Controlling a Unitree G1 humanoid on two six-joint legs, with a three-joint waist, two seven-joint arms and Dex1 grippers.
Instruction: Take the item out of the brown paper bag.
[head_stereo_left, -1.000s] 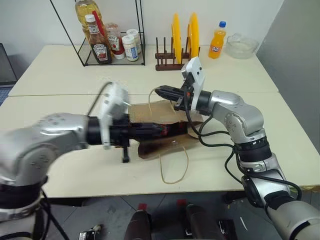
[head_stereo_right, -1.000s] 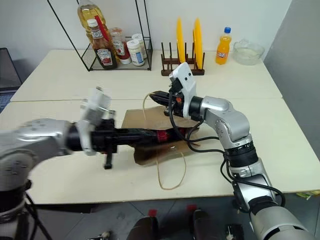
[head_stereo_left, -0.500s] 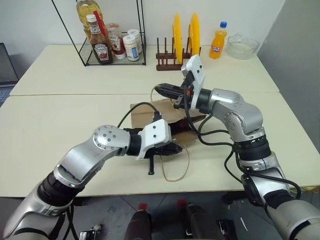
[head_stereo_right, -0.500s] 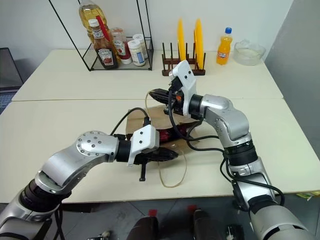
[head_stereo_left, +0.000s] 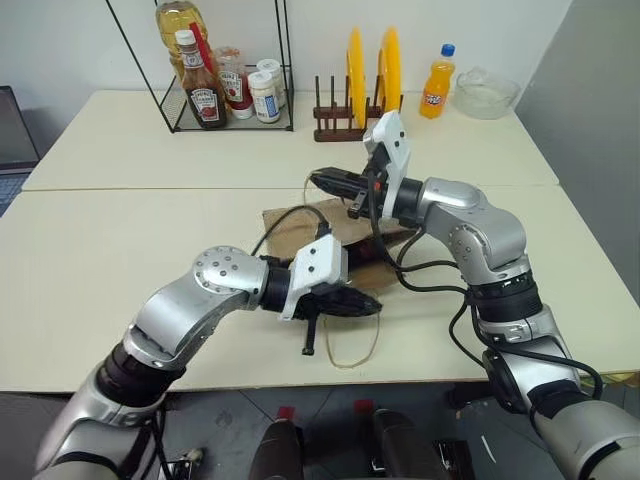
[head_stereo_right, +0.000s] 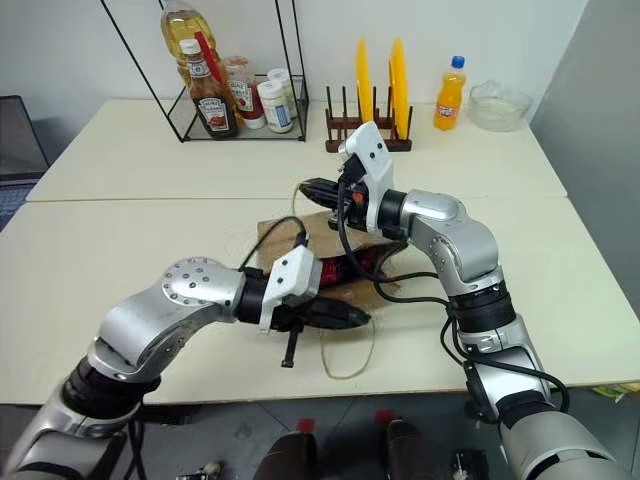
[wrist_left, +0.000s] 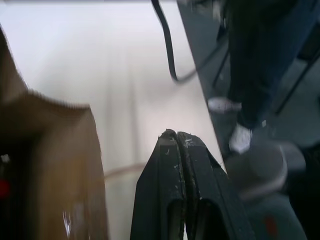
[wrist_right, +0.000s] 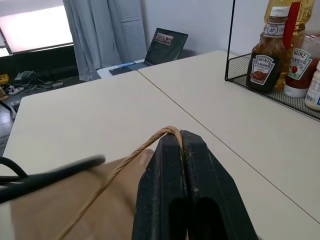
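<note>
The brown paper bag lies flat on the table with its dark mouth toward me. A red bit of the item shows inside that mouth, and again in the left wrist view as the item; the rest is hidden. My left gripper is shut on nothing, lying low just outside the mouth, above the loose handle loop. My right gripper is shut on the bag's other handle and holds it up above the far end.
A wire rack with ketchup and oil bottles stands at the back left. A plate rack, an orange soda bottle and a glass bowl line the back. A person's legs stand beyond the table edge.
My left arm has swung right and down, and its gripper has come from over the bag's mouth to just outside it. The right gripper has kept still on the handle.
</note>
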